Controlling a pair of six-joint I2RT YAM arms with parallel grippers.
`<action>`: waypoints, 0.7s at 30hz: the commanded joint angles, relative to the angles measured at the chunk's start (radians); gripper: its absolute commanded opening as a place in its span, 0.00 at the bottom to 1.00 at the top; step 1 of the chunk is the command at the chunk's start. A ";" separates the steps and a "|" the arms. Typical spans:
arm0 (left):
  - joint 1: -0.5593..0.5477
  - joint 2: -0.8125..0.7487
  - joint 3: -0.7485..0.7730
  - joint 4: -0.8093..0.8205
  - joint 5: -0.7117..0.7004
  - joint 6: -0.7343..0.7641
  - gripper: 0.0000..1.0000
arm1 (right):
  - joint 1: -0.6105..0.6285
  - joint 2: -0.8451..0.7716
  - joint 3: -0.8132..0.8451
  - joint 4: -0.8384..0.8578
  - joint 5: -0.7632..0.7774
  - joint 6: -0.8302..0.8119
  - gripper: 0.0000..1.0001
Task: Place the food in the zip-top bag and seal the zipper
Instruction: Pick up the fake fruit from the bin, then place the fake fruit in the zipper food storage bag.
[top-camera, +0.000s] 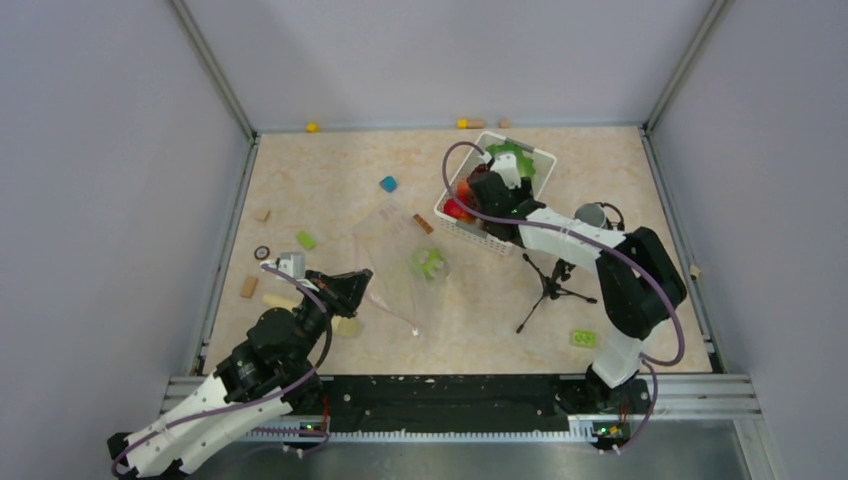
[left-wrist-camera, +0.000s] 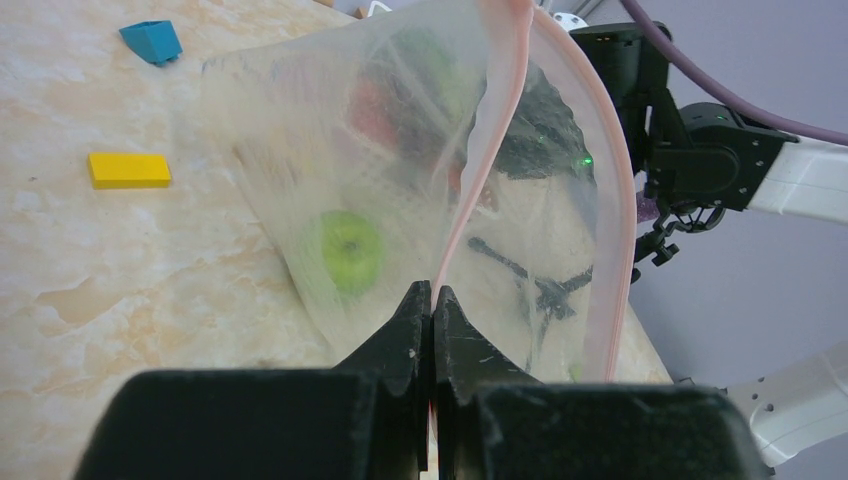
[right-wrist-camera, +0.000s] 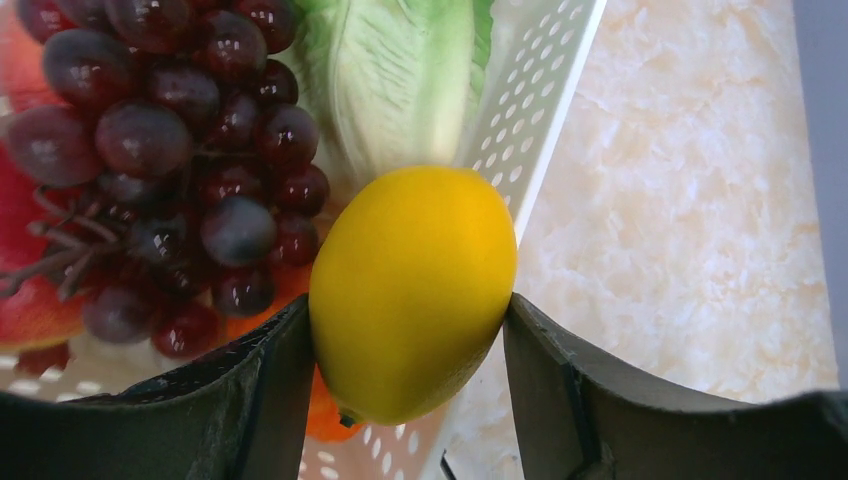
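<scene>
The clear zip-top bag (top-camera: 395, 262) lies mid-table with a green apple (top-camera: 428, 262) inside. My left gripper (top-camera: 352, 284) is shut on the bag's pinkish zipper (left-wrist-camera: 497, 130) edge and holds the mouth up; the green apple shows through the plastic. My right gripper (top-camera: 478, 192) is over the white basket (top-camera: 522, 163) and is shut on the yellow lemon (right-wrist-camera: 412, 290), which sits between both fingers. The grape bunch (right-wrist-camera: 170, 150), lettuce (right-wrist-camera: 400, 75), red apple (right-wrist-camera: 25, 300) and orange (right-wrist-camera: 330, 415) lie in the basket.
Small blocks are scattered: blue (top-camera: 388, 184), green (top-camera: 306, 240), wooden ones at left (top-camera: 248, 287), a green brick (top-camera: 584, 338). A black tripod (top-camera: 546, 285) stands in front of the basket. Walls close in the table on three sides.
</scene>
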 joint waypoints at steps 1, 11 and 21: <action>0.003 0.009 0.025 0.056 0.013 0.010 0.00 | -0.002 -0.180 -0.061 0.098 -0.125 -0.012 0.35; 0.003 0.007 0.025 0.055 0.015 0.006 0.00 | 0.011 -0.455 -0.168 0.177 -0.537 -0.008 0.31; 0.003 0.009 0.025 0.053 0.015 0.005 0.00 | 0.023 -0.609 -0.233 0.342 -1.365 0.120 0.28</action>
